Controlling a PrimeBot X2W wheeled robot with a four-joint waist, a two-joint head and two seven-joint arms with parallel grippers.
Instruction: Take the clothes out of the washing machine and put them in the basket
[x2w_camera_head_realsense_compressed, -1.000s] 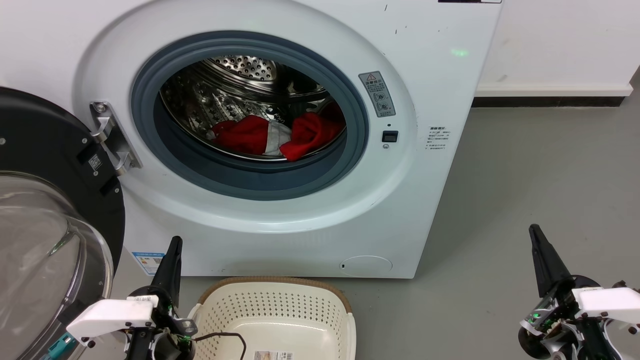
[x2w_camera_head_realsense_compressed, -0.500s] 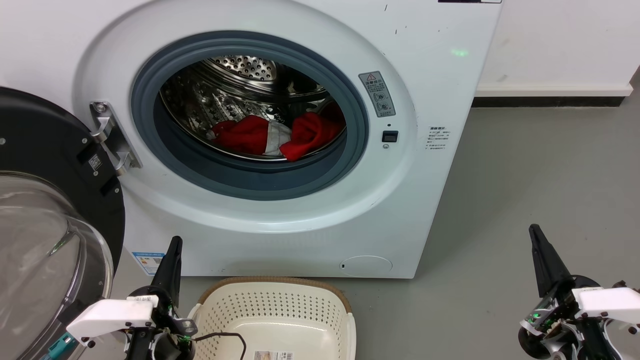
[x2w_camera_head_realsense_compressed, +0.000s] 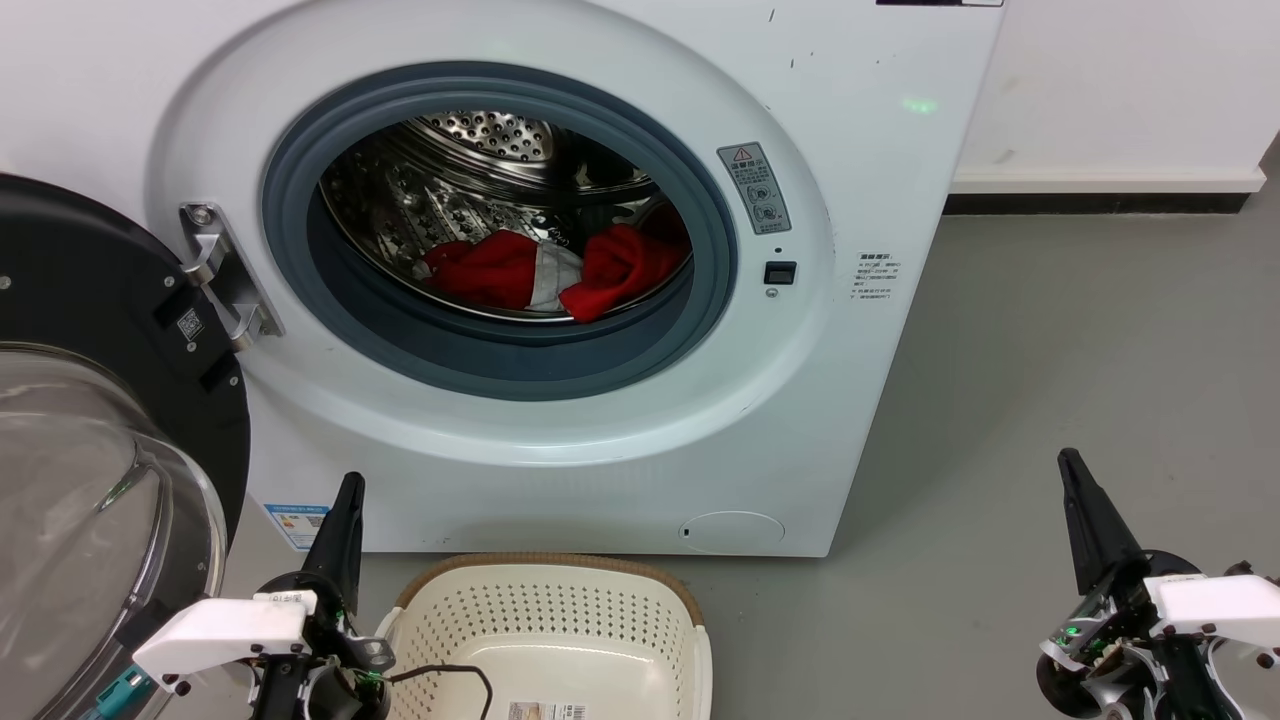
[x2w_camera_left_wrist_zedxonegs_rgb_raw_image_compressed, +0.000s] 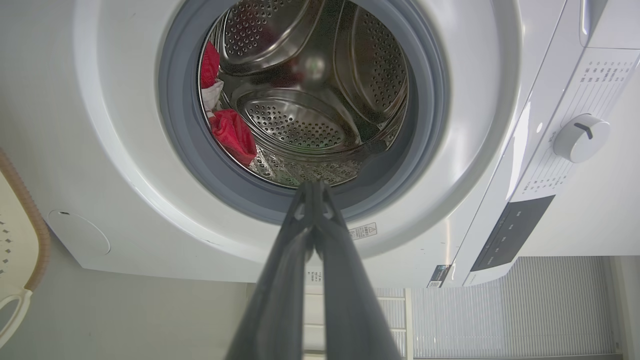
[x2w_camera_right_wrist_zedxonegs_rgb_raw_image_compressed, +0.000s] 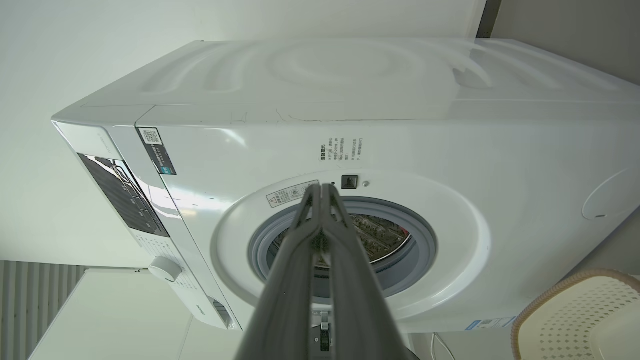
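Observation:
The white washing machine (x2w_camera_head_realsense_compressed: 560, 440) stands before me with its porthole open. Red clothes (x2w_camera_head_realsense_compressed: 560, 270) with a white panel lie at the bottom of the steel drum; in the left wrist view the clothes (x2w_camera_left_wrist_zedxonegs_rgb_raw_image_compressed: 227, 132) show at the drum's left side. The cream basket (x2w_camera_head_realsense_compressed: 560, 625) sits on the floor in front of the machine, with nothing but a label on its base. My left gripper (x2w_camera_head_realsense_compressed: 345, 505) is shut and holds nothing, low at the left beside the basket. My right gripper (x2w_camera_head_realsense_compressed: 1075, 490) is shut and holds nothing, over the floor to the machine's right.
The black-rimmed glass door (x2w_camera_head_realsense_compressed: 90, 480) hangs open at the far left, close to my left arm. Grey floor (x2w_camera_head_realsense_compressed: 1060, 340) runs to the right of the machine up to a white wall with a dark skirting. The basket rim (x2w_camera_right_wrist_zedxonegs_rgb_raw_image_compressed: 570, 300) shows at the lower right of the right wrist view.

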